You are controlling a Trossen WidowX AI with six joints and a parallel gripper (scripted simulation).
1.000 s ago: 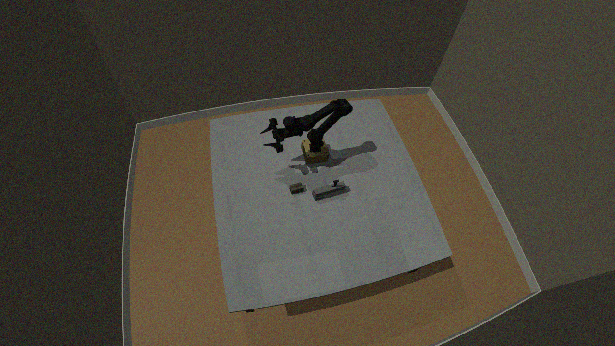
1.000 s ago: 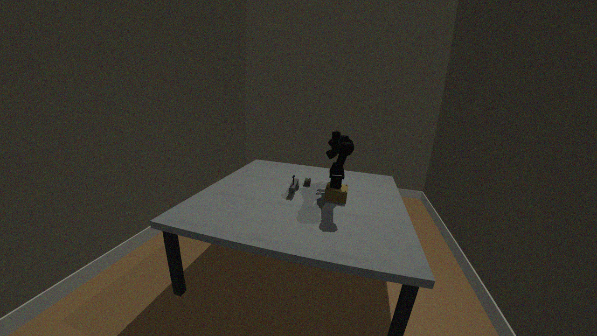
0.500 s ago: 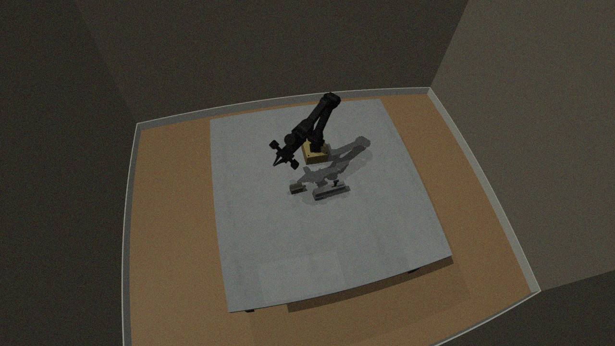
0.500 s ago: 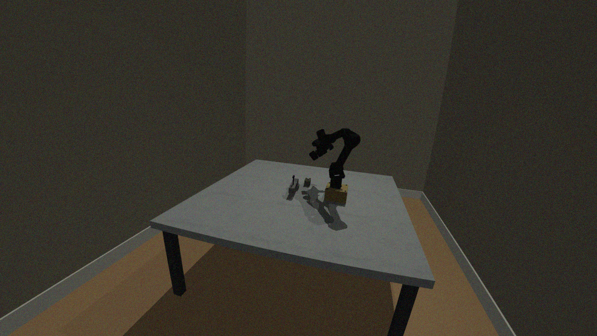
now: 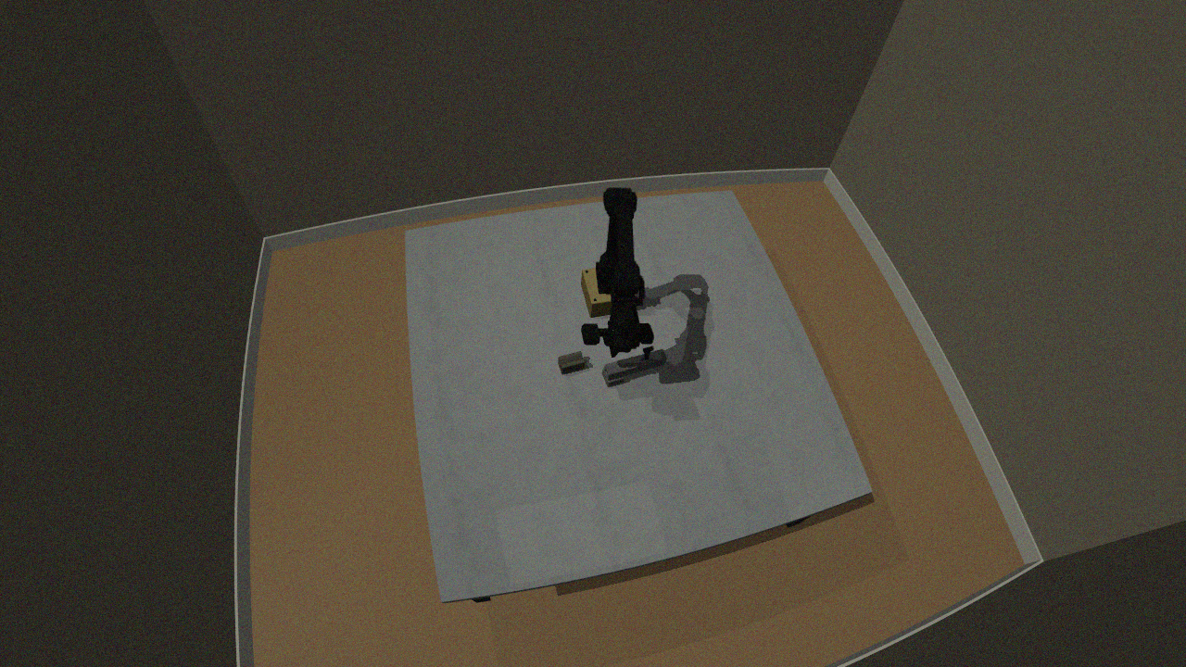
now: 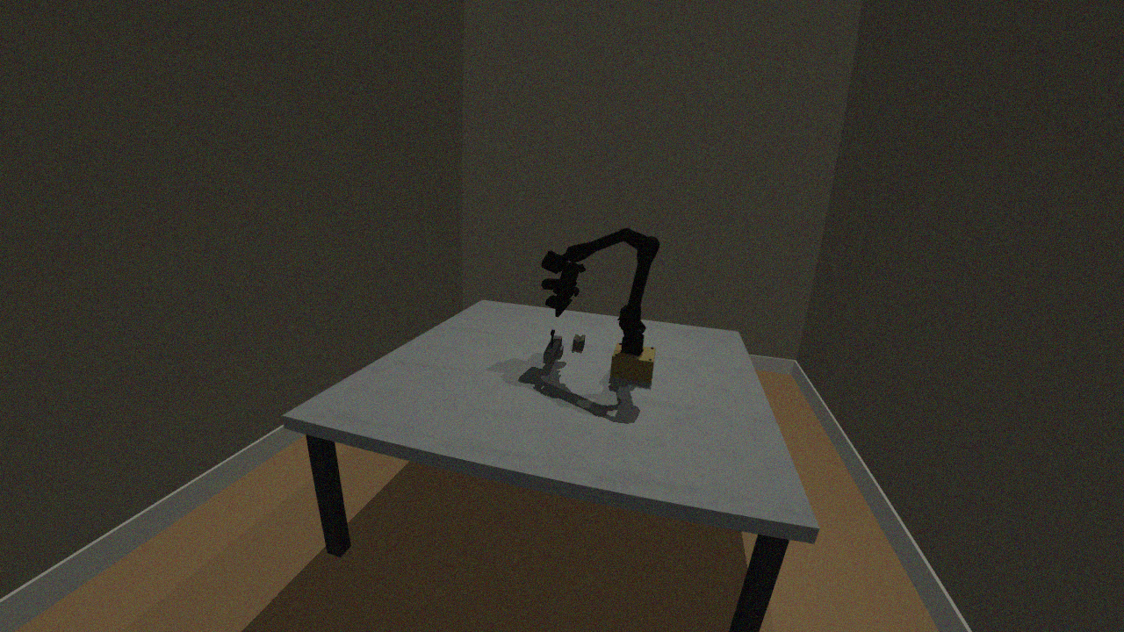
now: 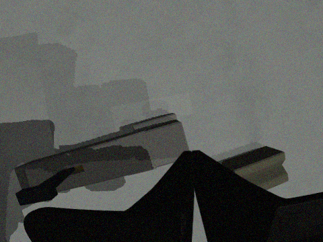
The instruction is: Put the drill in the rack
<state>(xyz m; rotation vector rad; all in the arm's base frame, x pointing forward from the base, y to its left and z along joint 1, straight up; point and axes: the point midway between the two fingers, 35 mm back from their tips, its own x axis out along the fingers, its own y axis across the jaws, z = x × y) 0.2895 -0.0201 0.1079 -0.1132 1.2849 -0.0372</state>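
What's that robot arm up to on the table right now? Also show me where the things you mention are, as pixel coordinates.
The arm hangs over a long gray block [image 5: 634,367] [image 6: 553,348] [image 7: 165,142] with a dark upright piece [image 5: 648,352] [image 6: 552,335] [image 7: 40,193] on it, its fingers shut and nothing between them. A small grooved block [image 5: 571,362] [image 6: 578,343] [image 7: 262,168] sits nearby, likely the rack. Nothing is being handled; the drill is not laid in the rack, and it looks ready to press the key, though I can't tell whether that's already been done.

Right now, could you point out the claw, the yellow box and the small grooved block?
Claw [image 5: 614,354] [image 6: 558,314] [image 7: 192,151]: top, exterior and wrist views, at the shut fingertips.
Yellow box [image 5: 589,286] [image 6: 632,368]: top view, upper face; exterior view, side face.
Small grooved block [image 5: 570,361] [image 6: 578,345] [image 7: 260,169]: top, exterior and wrist views, on its body.
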